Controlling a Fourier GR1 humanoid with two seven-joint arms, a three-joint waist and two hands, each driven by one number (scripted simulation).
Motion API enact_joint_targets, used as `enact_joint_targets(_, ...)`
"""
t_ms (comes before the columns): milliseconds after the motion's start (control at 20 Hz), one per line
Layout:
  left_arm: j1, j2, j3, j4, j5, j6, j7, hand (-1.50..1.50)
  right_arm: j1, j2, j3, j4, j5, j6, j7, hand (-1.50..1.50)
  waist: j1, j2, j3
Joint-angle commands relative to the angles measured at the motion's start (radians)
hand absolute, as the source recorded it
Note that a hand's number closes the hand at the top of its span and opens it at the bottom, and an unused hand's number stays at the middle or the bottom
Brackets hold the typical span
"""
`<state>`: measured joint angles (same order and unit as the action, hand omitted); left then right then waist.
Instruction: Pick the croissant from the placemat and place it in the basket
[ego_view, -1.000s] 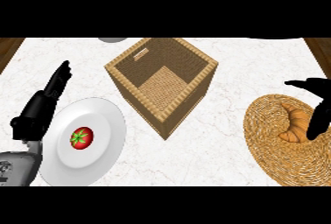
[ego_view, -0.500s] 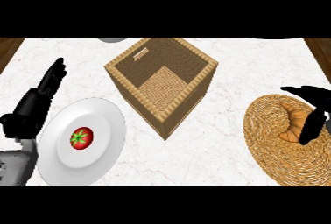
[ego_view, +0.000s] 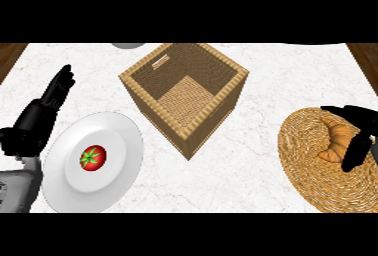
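I am at the grasping step: my right hand is over the croissant, which lies on the round woven placemat to the right of the basket. My fingers curl around the croissant on both sides, but it looks not yet lifted. Next, I think, I must close on it, raise it and carry it left, above the basket's open top. My left hand rests with straight fingers beside the plate with a tomato, left of the basket on the desk.

Left hand open at left edge, fingers up, right hand fingers curled downward
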<state>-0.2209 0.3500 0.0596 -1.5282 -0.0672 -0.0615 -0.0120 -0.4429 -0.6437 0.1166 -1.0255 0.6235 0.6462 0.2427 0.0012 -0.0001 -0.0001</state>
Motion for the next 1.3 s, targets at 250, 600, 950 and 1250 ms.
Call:
enact_joint_targets(250, 0.035, -0.056, 0.007, 0.023, -0.055, -0.002, -0.056, 0.0, 0.039, 0.034, -0.043, 0.064, 0.104, -0.051, -0.054, -1.5, 0.002, 0.001, 0.0)
enact_joint_targets(600, 0.008, -0.064, 0.035, 0.019, -0.044, -0.041, -0.025, 0.0, 0.043, 0.078, -0.089, 0.05, 0.115, -0.013, -0.048, 1.5, 0.0, 0.0, 0.0)
enact_joint_targets(950, 0.063, -0.066, 0.021, -0.014, -0.08, -0.04, -0.06, 0.0, -0.04, 0.096, -0.042, 0.253, 0.227, -0.168, -0.192, 1.5, 0.014, 0.004, 0.001)
enact_joint_targets(1250, 0.021, -0.088, 0.013, -0.052, -0.084, -0.031, 0.008, 0.0, 0.006, 0.109, -0.034, 0.233, 0.276, -0.283, -0.255, 1.5, 0.006, 0.002, 0.001)
